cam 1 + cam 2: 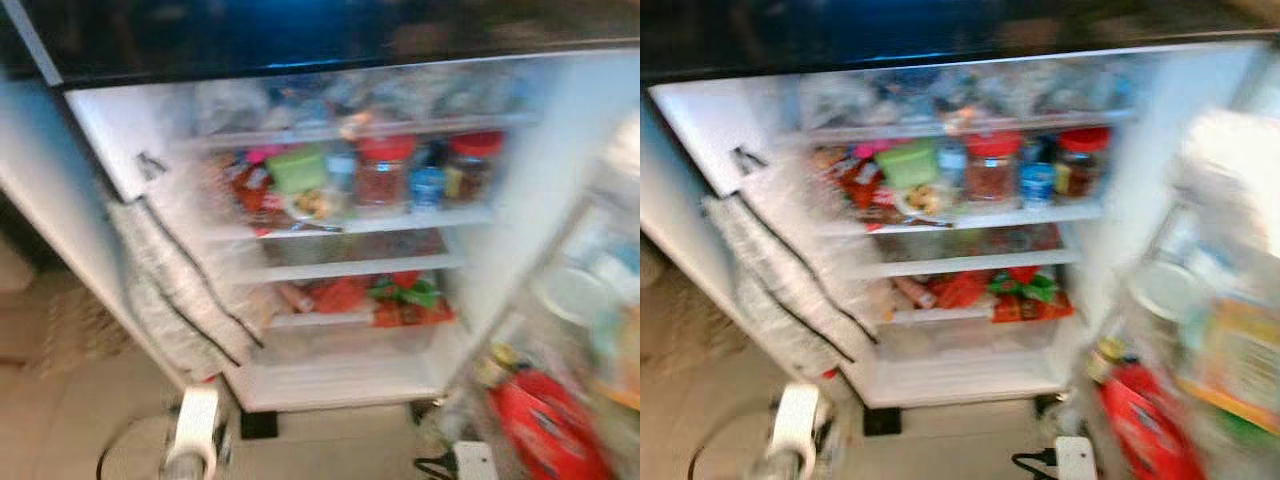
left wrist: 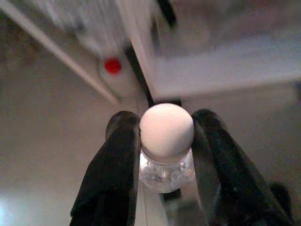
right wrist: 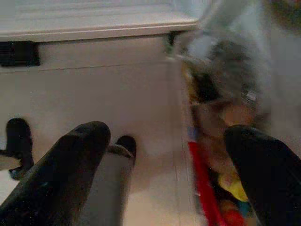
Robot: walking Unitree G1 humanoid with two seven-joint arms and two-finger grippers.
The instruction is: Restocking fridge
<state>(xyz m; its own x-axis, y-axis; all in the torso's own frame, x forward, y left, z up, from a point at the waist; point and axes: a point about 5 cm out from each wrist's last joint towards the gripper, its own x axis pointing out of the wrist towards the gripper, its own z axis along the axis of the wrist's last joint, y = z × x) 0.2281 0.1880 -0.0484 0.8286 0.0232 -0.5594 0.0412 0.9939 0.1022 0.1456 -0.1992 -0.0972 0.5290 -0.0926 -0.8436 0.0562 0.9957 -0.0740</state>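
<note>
The fridge (image 1: 350, 385) stands open before me, its shelves packed with food. Red-lidded jars (image 1: 385, 170) and a green container (image 1: 297, 168) sit on an upper shelf, and red and green packets (image 1: 400, 298) lie lower down. My left gripper (image 2: 167, 125) is shut on a clear bottle with a round white cap (image 2: 167, 132). That bottle (image 1: 195, 425) shows low in the left eye view, in front of the fridge's bottom left corner. My right gripper (image 3: 167, 134) is open and holds nothing, hanging low near the floor beside the right door's shelves.
The right door (image 1: 590, 300) stands open with crowded shelves and a big red bag (image 1: 545, 425) at the bottom. A patterned cloth (image 1: 170, 290) hangs on the left door. A cable (image 1: 115, 450) and a white part of my right arm show above the tiled floor.
</note>
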